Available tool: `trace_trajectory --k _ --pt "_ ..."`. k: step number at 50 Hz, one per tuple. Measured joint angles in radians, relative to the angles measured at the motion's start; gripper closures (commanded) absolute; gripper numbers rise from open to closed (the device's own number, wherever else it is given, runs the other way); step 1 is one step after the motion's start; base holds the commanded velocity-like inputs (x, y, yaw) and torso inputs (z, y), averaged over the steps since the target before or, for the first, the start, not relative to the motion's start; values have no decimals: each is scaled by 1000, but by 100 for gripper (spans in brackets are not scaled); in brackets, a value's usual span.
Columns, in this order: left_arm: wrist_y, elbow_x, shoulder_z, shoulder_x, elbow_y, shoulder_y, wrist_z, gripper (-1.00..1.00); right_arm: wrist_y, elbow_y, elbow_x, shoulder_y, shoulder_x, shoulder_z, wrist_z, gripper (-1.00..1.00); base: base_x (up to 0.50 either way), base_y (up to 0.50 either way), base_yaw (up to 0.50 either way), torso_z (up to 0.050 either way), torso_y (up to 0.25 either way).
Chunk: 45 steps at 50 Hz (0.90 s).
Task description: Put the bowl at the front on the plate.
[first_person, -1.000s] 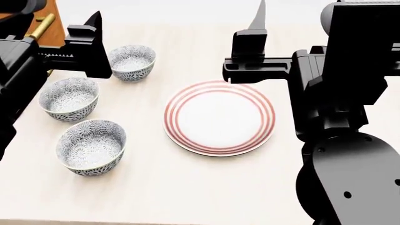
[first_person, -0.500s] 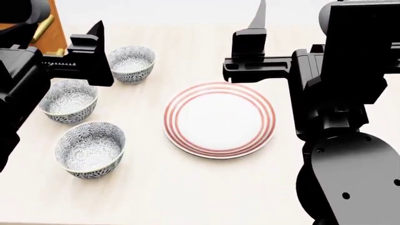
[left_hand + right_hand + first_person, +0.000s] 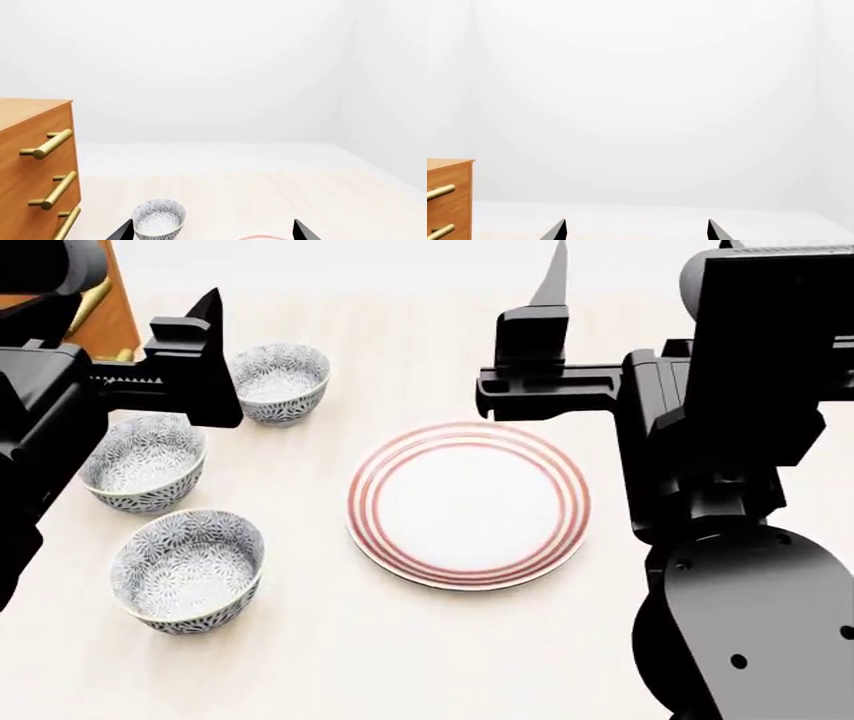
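Three patterned grey-blue bowls stand in a row at the table's left. The bowl at the front [image 3: 187,570] is nearest me, upright and empty. The plate [image 3: 467,505], white with red rings, lies empty in the middle, to the right of the bowls. My left gripper [image 3: 210,234] hovers open above the middle bowl [image 3: 140,462] and back bowl [image 3: 280,383], with nothing between its fingers [image 3: 207,310]. The back bowl [image 3: 159,222] shows beside one fingertip in the left wrist view. My right gripper [image 3: 636,231] is open and empty, raised behind the plate.
A wooden dresser [image 3: 37,175] with brass handles stands at the table's far left, close to the left arm. It also shows in the head view as the dresser [image 3: 107,300]. My right arm's bulk [image 3: 747,540] covers the table's right side.
The head view has shifted, so bowls and plate sit slightly lower in it. My left gripper has drifted a little over the back bowls. Nothing was grasped.
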Motion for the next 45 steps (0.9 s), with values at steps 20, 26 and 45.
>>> trace_trajectory --k 20,26,45 --pt "8 -21 3 -8 -3 4 -16 -100 -6 6 8 -2 5 -3 5 -100 59 0 0 0 0" --pt "10 -27 3 -11 -4 5 -21 -100 -6 6 10 -2 7 -5 7 -100 62 0 0 0 0" --pt "19 -44 7 -19 -9 8 -36 -100 -8 9 18 1 11 -8 13 -100 59 0 0 0 0"
